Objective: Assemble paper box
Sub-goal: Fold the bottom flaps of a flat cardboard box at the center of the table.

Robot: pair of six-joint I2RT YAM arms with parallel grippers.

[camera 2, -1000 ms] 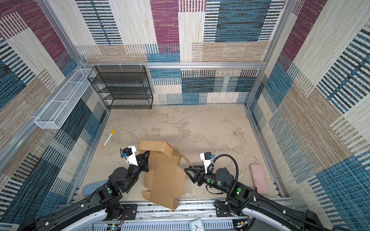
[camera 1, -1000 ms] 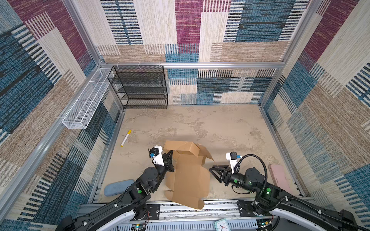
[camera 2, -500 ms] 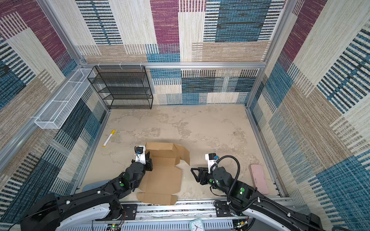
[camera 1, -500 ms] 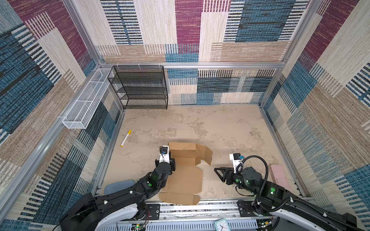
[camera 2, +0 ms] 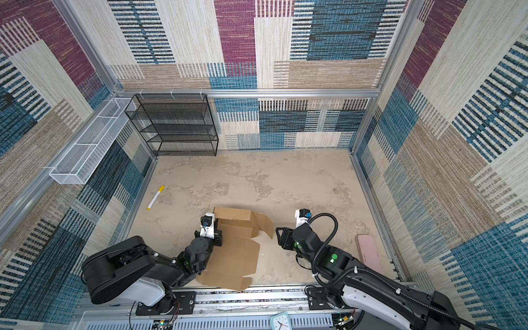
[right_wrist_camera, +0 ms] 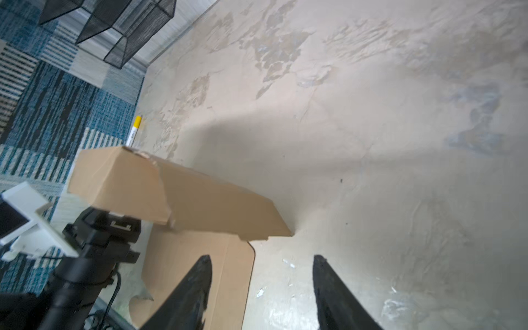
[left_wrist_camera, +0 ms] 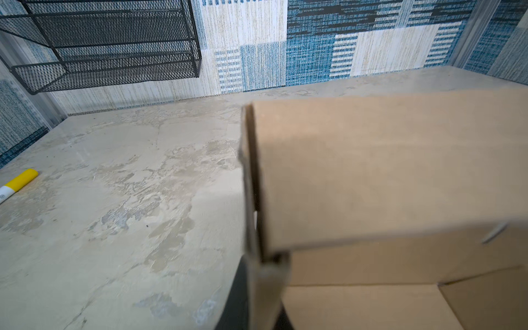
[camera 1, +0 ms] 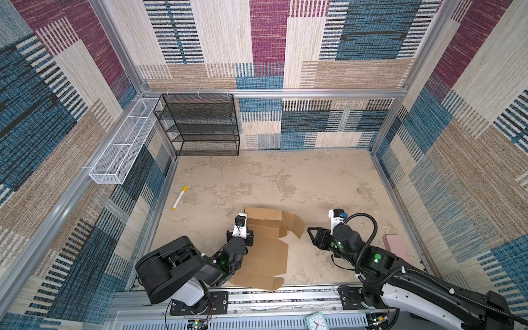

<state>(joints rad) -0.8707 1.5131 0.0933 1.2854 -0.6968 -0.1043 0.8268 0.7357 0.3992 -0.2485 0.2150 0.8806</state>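
Left wrist view showed the left claw (left_wrist_camera: 261, 285) pinched tight on a flap, seen edge-on, of the paper box (camera 1: 265, 257). Over the last second that arm had swung the sheet from askew and part-lifted to square and flat on the surface (camera 1: 285, 177), its far panels folded up into a hollow wall. Measured from the yellow-capped marker (camera 1: 179, 197), the box lay to the robot's right and nearer the arm bases. The right claw (right_wrist_camera: 261, 258) waited beyond it, jaws parted, empty. By my judgement the base was settled and the side flaps remained to be raised.
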